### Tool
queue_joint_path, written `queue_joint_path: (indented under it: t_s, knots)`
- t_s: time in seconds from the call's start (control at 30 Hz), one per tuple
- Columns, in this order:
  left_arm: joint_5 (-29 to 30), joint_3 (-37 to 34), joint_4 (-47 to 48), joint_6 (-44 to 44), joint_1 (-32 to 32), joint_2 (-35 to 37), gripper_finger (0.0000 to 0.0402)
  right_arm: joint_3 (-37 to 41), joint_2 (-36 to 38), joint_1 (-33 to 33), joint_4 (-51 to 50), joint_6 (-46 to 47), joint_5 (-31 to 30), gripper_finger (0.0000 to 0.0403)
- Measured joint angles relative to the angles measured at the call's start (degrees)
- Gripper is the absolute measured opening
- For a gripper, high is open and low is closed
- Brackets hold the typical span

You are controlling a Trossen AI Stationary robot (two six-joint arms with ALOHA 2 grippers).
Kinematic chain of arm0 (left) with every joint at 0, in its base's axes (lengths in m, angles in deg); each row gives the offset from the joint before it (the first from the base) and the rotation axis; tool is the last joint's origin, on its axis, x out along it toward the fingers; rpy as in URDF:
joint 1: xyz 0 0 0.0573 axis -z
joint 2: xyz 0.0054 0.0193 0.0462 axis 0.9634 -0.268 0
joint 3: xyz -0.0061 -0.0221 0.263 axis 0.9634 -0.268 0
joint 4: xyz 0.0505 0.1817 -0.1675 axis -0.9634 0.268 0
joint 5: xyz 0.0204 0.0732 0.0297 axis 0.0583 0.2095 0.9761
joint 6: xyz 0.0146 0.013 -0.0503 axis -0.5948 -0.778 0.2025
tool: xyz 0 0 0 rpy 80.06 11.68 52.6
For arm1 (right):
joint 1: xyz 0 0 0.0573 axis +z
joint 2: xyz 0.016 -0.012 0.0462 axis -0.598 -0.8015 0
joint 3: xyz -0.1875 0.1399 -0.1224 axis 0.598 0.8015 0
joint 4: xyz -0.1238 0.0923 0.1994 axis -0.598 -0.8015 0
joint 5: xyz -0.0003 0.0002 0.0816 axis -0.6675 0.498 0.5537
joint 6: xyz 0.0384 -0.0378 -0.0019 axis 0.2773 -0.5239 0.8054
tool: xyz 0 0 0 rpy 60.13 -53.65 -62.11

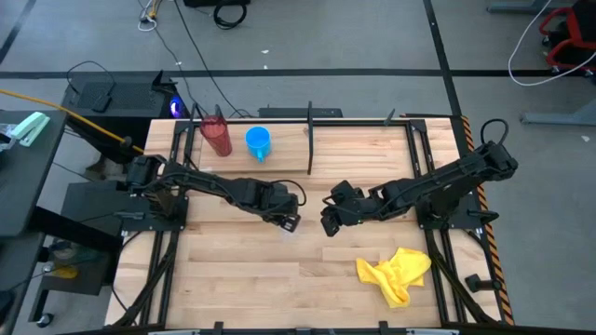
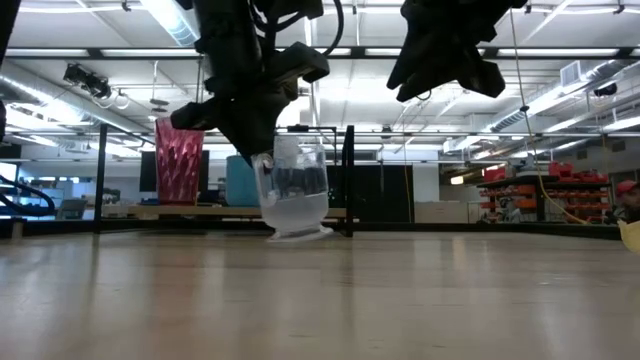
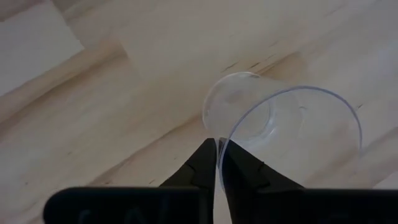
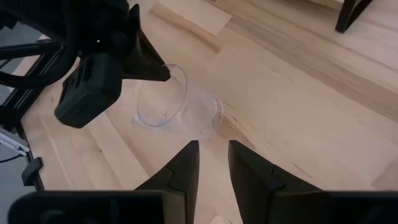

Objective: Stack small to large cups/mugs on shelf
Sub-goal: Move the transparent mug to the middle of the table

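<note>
My left gripper (image 1: 291,221) is shut on the small clear cup (image 2: 295,190) near the middle of the table; the cup also shows in the left wrist view (image 3: 280,127) and the right wrist view (image 4: 180,106). My right gripper (image 1: 328,221) is open and empty, just to the cup's right and well above the table (image 2: 445,50). The dark red tumbler (image 1: 216,137) and the blue cup (image 1: 258,142) stand upright side by side on the raised wooden shelf (image 1: 310,140) at the far edge. My left gripper pinches the clear cup's rim (image 3: 219,142), one finger inside the mouth and one outside. The fingers slant down from the table's left. The cup stands nearly upright below them, its base (image 2: 300,235) on the table.
A crumpled yellow cloth (image 1: 396,274) lies at the near right of the table. The shelf's upright posts (image 2: 349,180) stand behind the cup. Bare wood lies in front of the shelf and to the blue cup's right on it.
</note>
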Motion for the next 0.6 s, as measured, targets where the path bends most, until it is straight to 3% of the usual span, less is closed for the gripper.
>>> queue_joint_path:
  t_s: [0.27, 0.6]
  knots:
    - [0.2, 0.0, -4.3, -2.6, -0.2, 0.0, 0.0029, 0.0, 0.0, 0.0, 0.0, 0.0, 0.0, 0.0101]
    - [0.2, 0.0, -4.0, -2.5, -0.9, 0.0, 0.0052, 0.0, 0.0, 0.0, -1.9, 1.8, 0.4, 0.0114]
